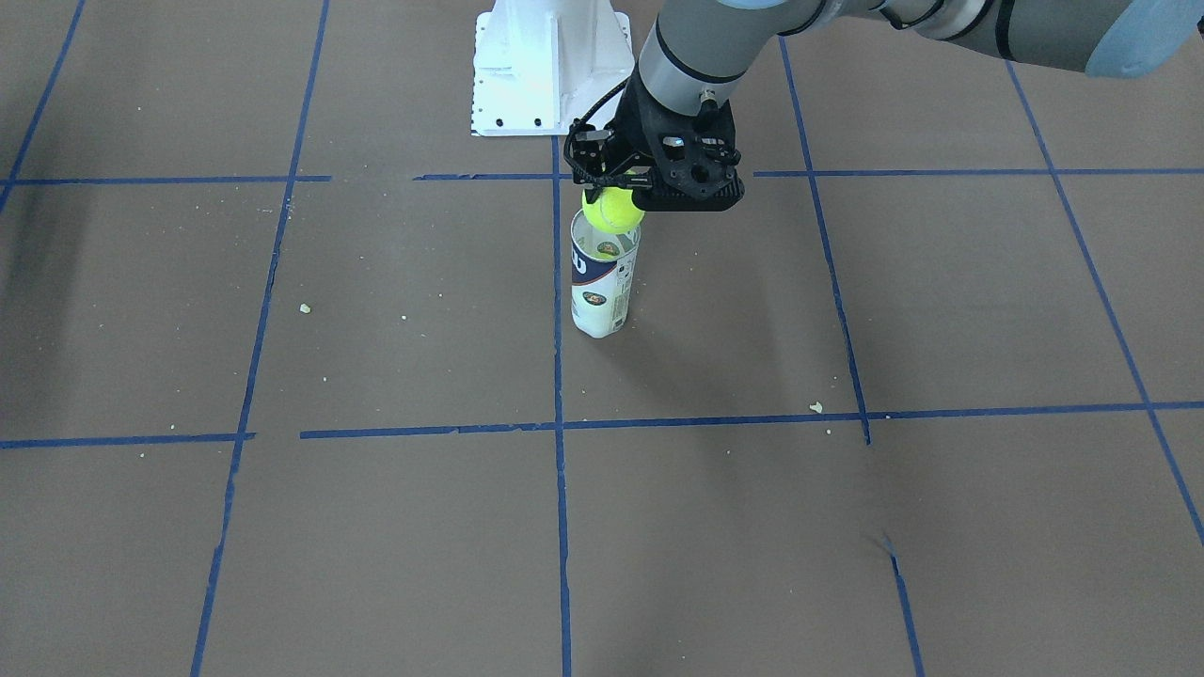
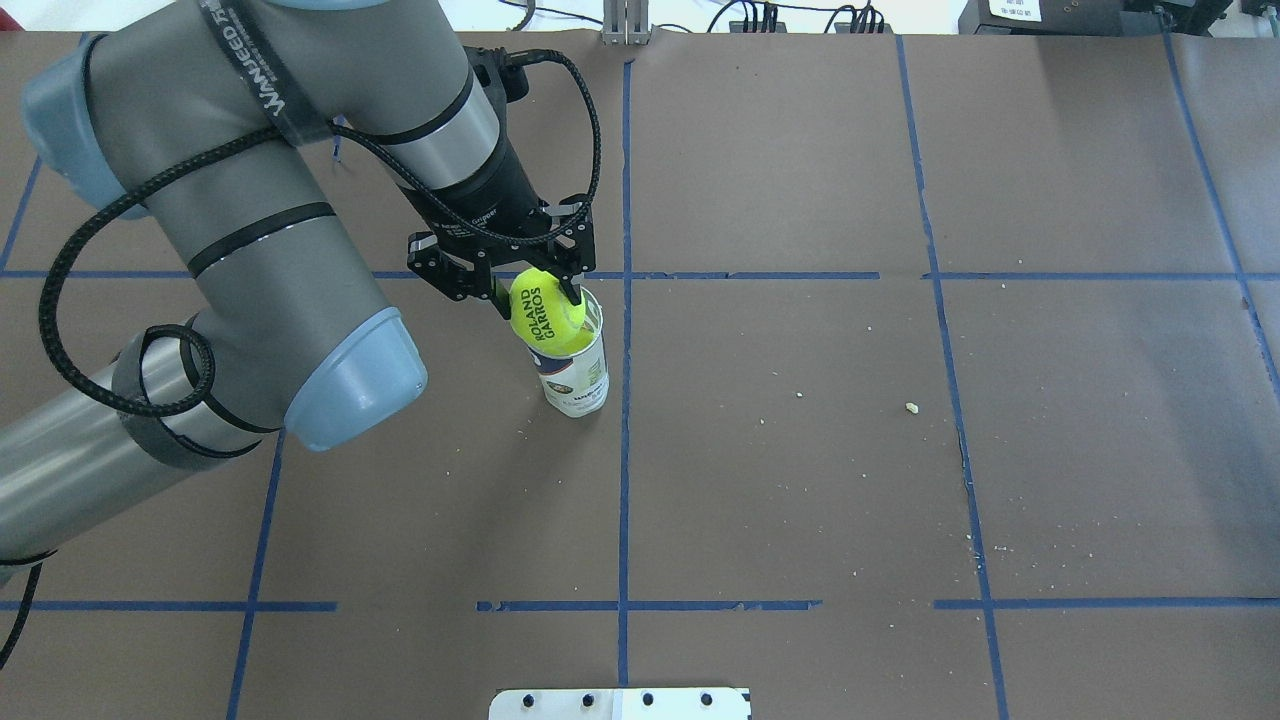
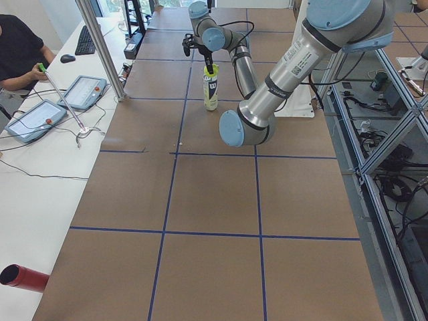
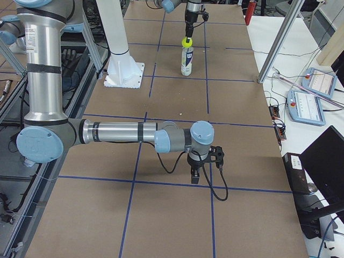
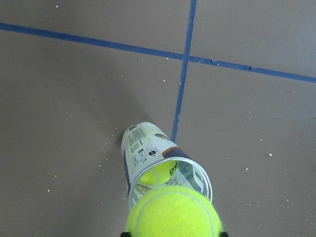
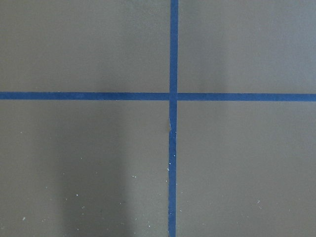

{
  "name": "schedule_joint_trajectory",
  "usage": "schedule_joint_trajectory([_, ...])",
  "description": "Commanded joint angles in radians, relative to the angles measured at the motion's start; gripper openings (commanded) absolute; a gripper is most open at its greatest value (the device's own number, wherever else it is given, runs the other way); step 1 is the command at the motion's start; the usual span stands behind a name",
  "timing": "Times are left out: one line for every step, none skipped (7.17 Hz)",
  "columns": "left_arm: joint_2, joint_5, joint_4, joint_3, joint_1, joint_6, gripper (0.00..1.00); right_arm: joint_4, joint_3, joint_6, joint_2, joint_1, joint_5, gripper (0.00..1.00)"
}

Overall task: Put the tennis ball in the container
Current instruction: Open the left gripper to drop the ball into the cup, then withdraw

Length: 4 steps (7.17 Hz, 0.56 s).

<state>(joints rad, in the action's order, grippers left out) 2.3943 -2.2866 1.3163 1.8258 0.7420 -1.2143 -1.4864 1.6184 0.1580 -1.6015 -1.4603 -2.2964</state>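
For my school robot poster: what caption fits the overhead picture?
The left claw holds a tennis ball at the mouth of the upright container.

Bottom edge cuts tennis ball (image 5: 173, 213); container (image 5: 144, 149) mouth partly hidden behind it.

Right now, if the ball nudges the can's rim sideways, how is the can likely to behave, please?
The container is tall, narrow and freestanding, so it would probably tip. Its clear plastic wall suggests it is light, though another ball low inside may steady it slightly. The tennis ball in the left pincer nearly fills the mouth, so contact seems likely.
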Motion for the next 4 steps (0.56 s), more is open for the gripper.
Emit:
schedule_joint_trajectory([-0.009,-0.001,0.003,0.007,-0.004,0.004,0.98,0.000,0.000,0.000,0.000,0.000,0.000,1.00])
schedule_joint_trajectory([-0.009,-0.007,0.000,0.021,-0.003,0.001,1.00,0.000,0.000,0.000,0.000,0.000,0.000,1.00])
schedule_joint_trajectory([-0.010,-0.037,0.001,0.021,-0.003,0.001,1.00,0.000,0.000,0.000,0.000,0.000,0.000,1.00])
schedule_joint_trajectory([-0.010,-0.039,0.000,0.026,-0.003,0.001,1.00,0.000,0.000,0.000,0.000,0.000,0.000,1.00])
